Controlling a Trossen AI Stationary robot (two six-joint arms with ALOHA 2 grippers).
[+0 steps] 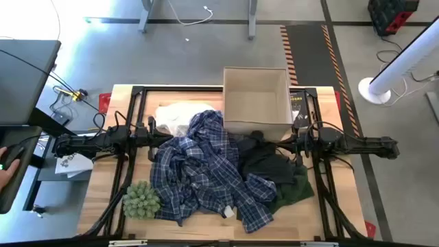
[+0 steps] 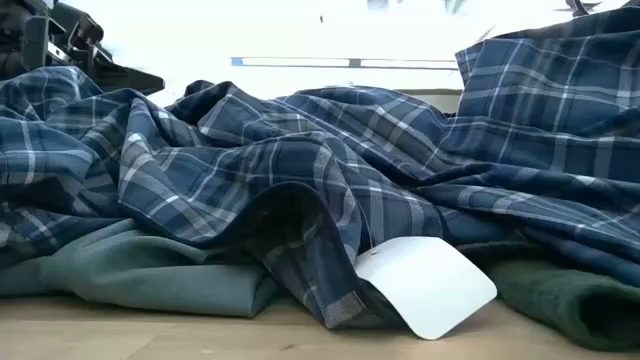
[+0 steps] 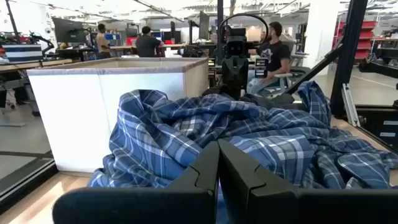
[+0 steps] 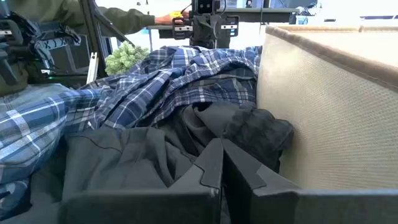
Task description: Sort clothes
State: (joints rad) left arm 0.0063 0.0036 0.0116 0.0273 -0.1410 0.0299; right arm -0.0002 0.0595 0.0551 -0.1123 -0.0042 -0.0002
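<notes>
Clearly nothing is sorted yet: the clothes [image 1: 219, 168] lie heaped mid-table beside the box [image 1: 256, 99]. Left gripper [image 3: 217, 163] and right gripper [image 4: 222, 163] are both closed, empty, flanking the pile.

One plaid shirt [image 1: 199, 171], one white garment [image 1: 177, 115], one black garment [image 1: 264, 165], one dark green garment [image 1: 296, 189], one box [image 1: 255, 99], one spiky green ball [image 1: 140, 199].
</notes>
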